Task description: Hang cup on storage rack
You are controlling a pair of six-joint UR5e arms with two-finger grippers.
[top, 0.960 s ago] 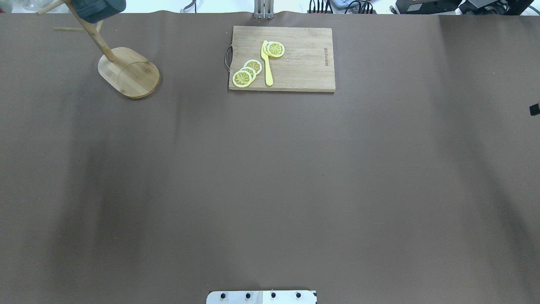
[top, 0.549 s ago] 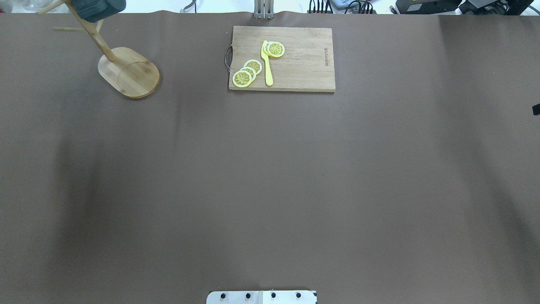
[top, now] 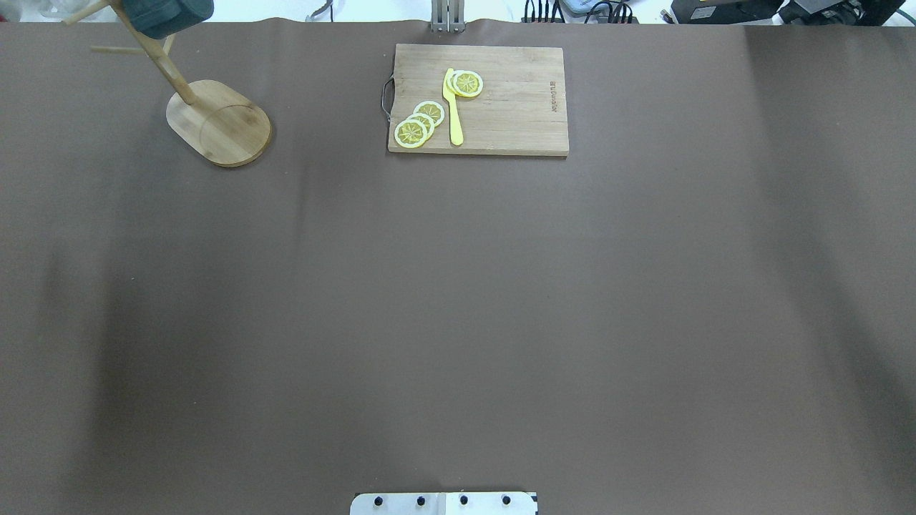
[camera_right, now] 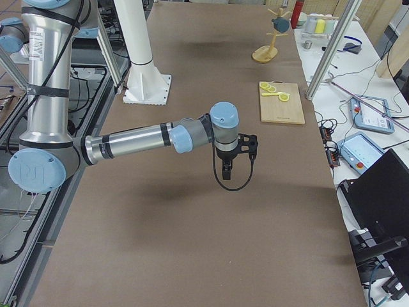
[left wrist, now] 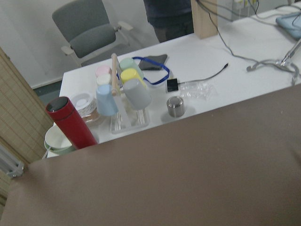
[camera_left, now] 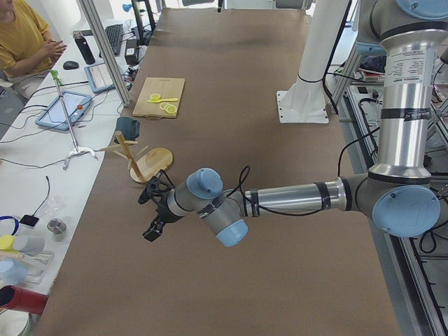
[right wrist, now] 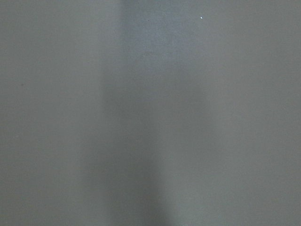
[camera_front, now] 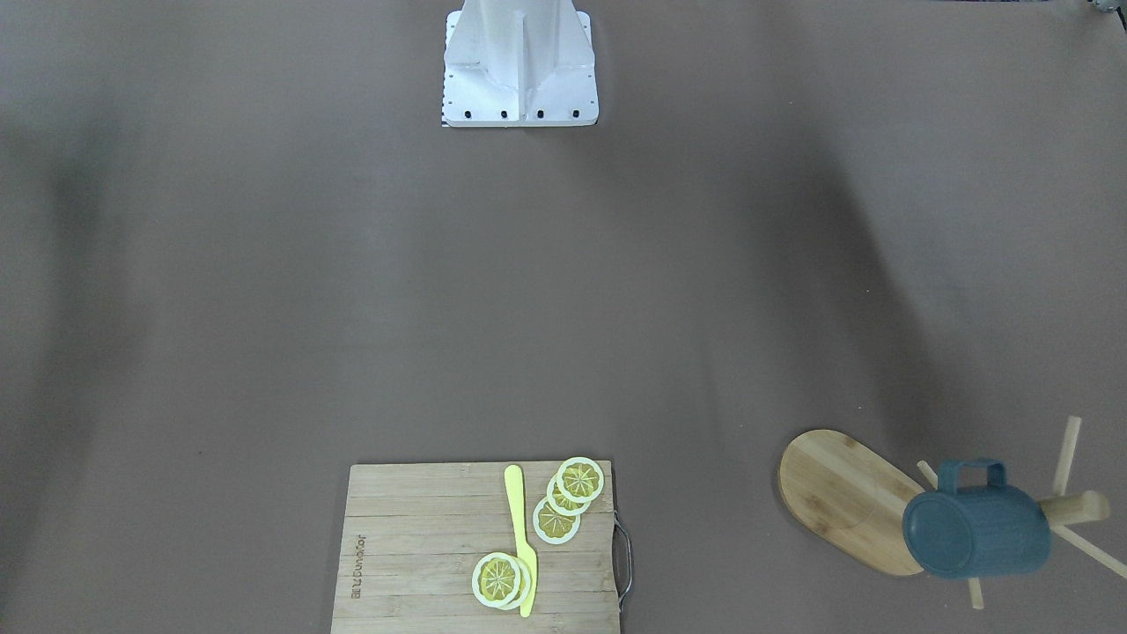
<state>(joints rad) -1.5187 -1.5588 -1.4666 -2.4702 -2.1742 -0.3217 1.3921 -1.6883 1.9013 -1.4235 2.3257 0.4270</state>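
The dark blue-grey cup (camera_front: 977,533) sits with its mouth over a peg of the bamboo storage rack (camera_front: 845,497), on its side, base toward the camera. In the overhead view the cup (top: 168,14) is at the far left corner above the rack's oval base (top: 222,125). The left gripper (camera_left: 148,215) shows only in the exterior left view, held above the table short of the rack (camera_left: 154,162); it is open. The right gripper (camera_right: 228,174) shows only in the exterior right view, pointing down over the table's right part; it is open too.
A bamboo cutting board (top: 515,107) with lemon slices (top: 418,123) and a yellow knife (top: 453,107) lies at the far middle. The robot's white base (camera_front: 519,66) stands at the near edge. A side table with cups and a red bottle (left wrist: 70,122) lies beyond the far edge, toward the left.
A dark tip at the overhead view's right edge has slid out of view. The shadows on the left of the table have shifted. The cup and rack have not moved.
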